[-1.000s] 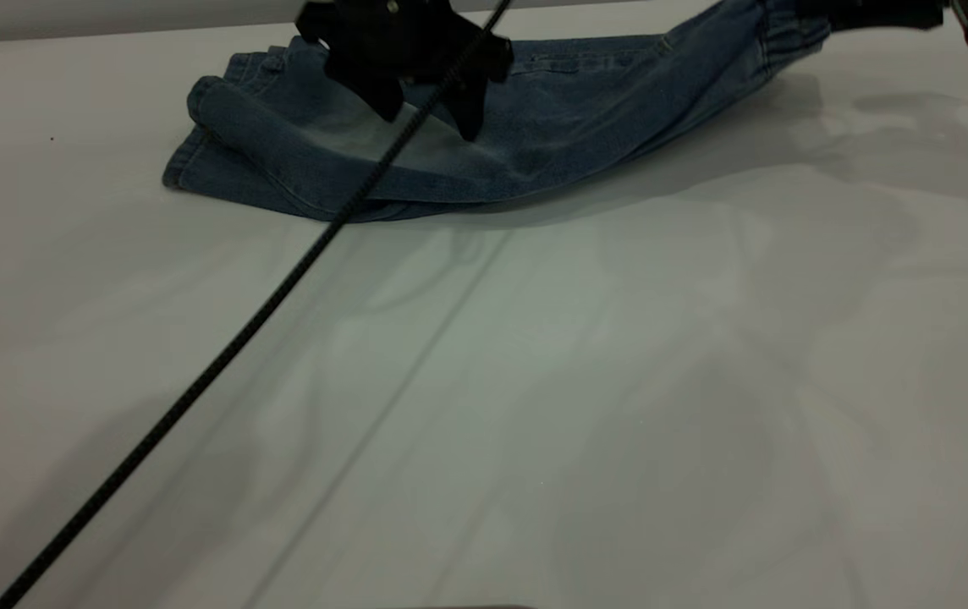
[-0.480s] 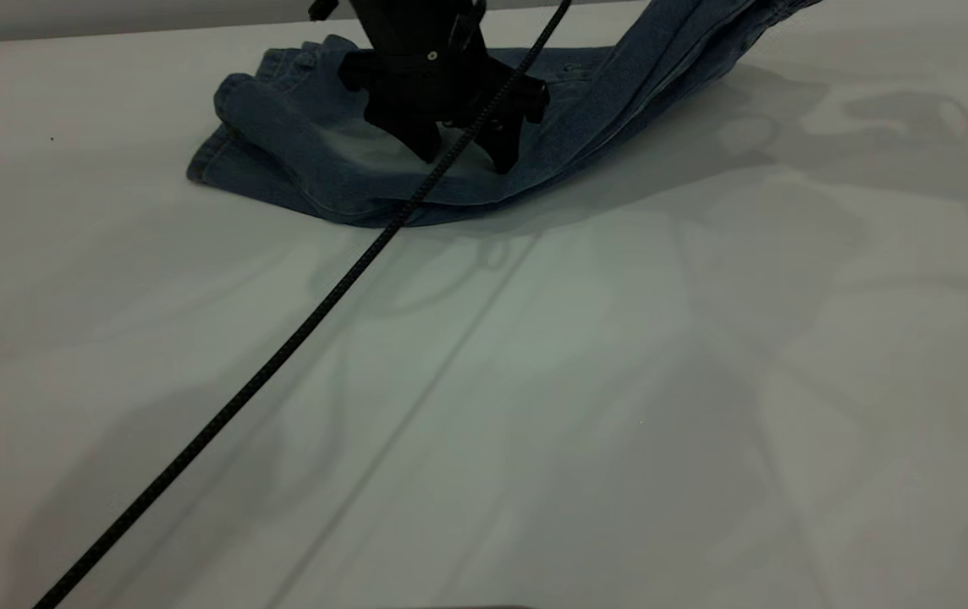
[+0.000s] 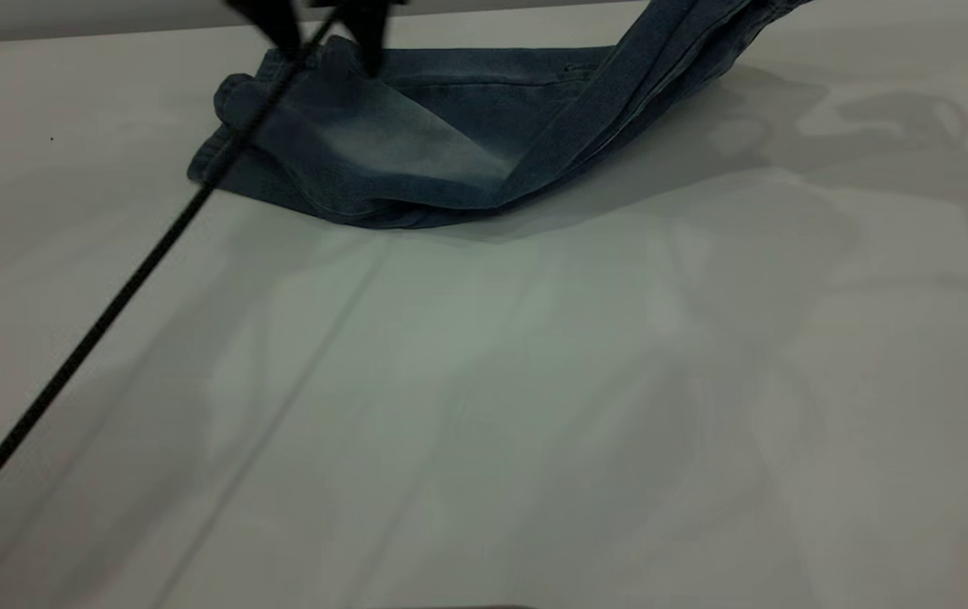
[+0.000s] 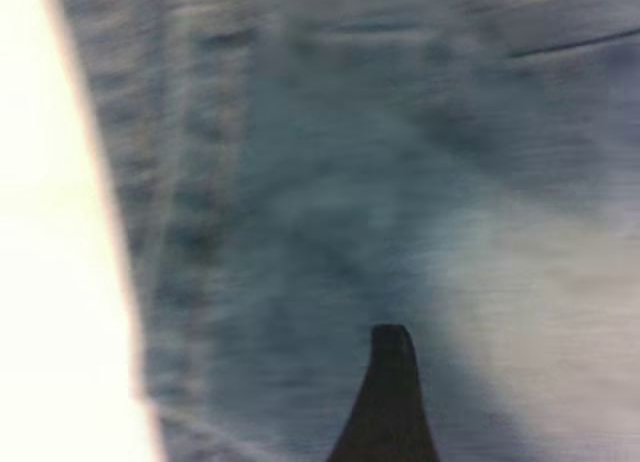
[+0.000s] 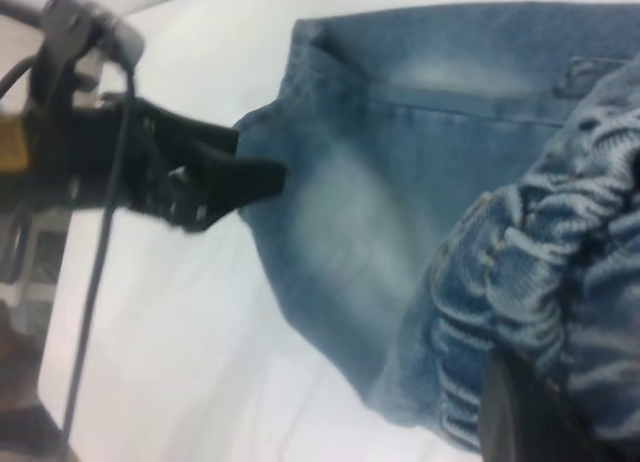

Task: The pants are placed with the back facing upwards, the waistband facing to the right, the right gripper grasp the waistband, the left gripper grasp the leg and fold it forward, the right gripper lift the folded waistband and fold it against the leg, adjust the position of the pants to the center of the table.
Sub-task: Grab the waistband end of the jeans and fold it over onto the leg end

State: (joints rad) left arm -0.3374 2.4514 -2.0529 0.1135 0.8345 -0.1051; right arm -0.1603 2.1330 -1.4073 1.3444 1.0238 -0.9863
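Note:
The blue denim pants [image 3: 416, 144] lie folded lengthwise at the far side of the white table [image 3: 535, 406], leg ends [image 3: 226, 127] to the left. Their right part rises steeply off the table [image 3: 670, 51] and leaves the exterior view at the top. In the right wrist view my right gripper [image 5: 560, 392] is shut on the gathered elastic waistband [image 5: 540, 272], held in the air. My left gripper [image 3: 323, 30] hovers just above the leg ends, open, with nothing between its fingers [image 4: 390, 392]. The right wrist view shows that left gripper [image 5: 225, 187] beside the denim's edge.
A black cable [image 3: 112, 304] from the left arm runs slanting across the table's left half to the near left corner. Bare table lies in front of and to the right of the pants.
My left gripper has lifted off the middle of the folded legs and moved left and up to above the leg ends. The waistband went higher early on, then stayed raised.

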